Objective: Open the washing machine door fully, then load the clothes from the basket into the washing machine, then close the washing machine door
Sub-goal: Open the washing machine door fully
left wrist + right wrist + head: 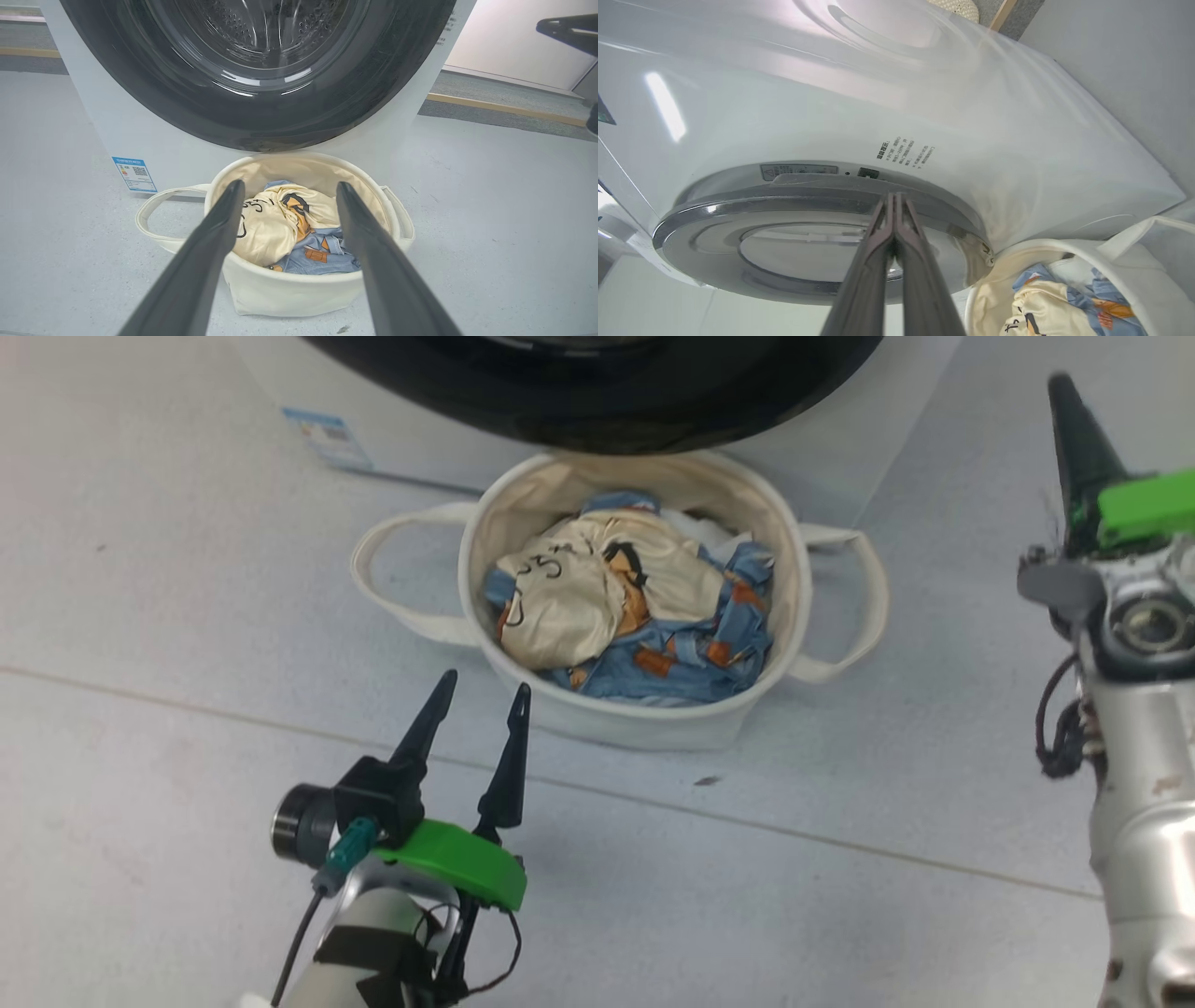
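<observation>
I see my left claw [486, 683] at the lower left of the head view, its two dark fingers apart with nothing between them. It points up the frame toward the basket [635, 723], just short of its near wall. The basket sits on the grey floor [187, 616] in the middle of the frame, close in front of the washing machine [411, 429]. One loop handle sticks out to each side. The clothes [635, 607] lie inside it, with a cream piece with black marks on top and blue fabric with orange patches beneath and to the right.

The washing machine door [597, 401] fills the top centre of the head view as a glossy black curve overhanging the basket's far rim. It stands slightly ajar from the white front. A small blue label [327, 434] sits on the machine at the upper left.

In the right wrist view my right claw [893, 196] has its fingers pressed together and holds nothing. Its tips are at the edge of the door's rim in mid-frame, and I cannot tell whether they touch it.
</observation>
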### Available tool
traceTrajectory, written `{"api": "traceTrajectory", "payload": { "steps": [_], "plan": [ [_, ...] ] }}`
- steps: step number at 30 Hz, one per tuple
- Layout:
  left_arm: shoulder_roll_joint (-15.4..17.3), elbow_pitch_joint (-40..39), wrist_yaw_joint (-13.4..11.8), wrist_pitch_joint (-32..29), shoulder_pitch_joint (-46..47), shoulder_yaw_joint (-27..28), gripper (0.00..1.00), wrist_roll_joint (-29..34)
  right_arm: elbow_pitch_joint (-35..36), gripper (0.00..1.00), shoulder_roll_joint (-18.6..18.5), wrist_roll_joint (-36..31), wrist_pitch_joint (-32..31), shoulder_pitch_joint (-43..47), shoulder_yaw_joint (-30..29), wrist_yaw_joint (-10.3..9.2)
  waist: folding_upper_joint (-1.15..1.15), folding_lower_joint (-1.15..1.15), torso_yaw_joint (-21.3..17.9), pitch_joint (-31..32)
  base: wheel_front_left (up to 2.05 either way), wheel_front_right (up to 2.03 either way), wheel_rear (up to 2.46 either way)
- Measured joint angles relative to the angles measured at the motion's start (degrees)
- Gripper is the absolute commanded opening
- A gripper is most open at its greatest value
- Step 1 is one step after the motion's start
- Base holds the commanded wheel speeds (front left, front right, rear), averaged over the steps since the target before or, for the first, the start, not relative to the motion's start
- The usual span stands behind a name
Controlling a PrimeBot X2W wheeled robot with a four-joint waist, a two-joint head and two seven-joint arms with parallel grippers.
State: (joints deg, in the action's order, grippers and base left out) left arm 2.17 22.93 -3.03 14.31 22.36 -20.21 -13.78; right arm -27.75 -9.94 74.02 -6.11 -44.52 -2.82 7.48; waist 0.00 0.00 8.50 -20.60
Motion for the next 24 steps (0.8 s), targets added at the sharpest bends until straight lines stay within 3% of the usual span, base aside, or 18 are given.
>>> {"api": "traceTrajectory", "payload": {
  "steps": [9,24],
  "plan": [
    [-0.04,-1.57,-0.55,0.00,3.02,-0.36,1.00,-1.38,-3.87,0.00,-1.98,6.88,-7.89,-9.73,-1.33,0.00,0.00,0.01,2.40,-6.18,0.00,0.00,0.00],
    [-0.20,-2.93,-1.31,0.00,6.55,-1.00,1.00,-1.53,-6.87,0.00,-3.56,10.02,-15.04,-20.00,-0.43,0.00,0.00,0.01,4.24,-13.52,0.00,0.00,0.00]
  ]
}}
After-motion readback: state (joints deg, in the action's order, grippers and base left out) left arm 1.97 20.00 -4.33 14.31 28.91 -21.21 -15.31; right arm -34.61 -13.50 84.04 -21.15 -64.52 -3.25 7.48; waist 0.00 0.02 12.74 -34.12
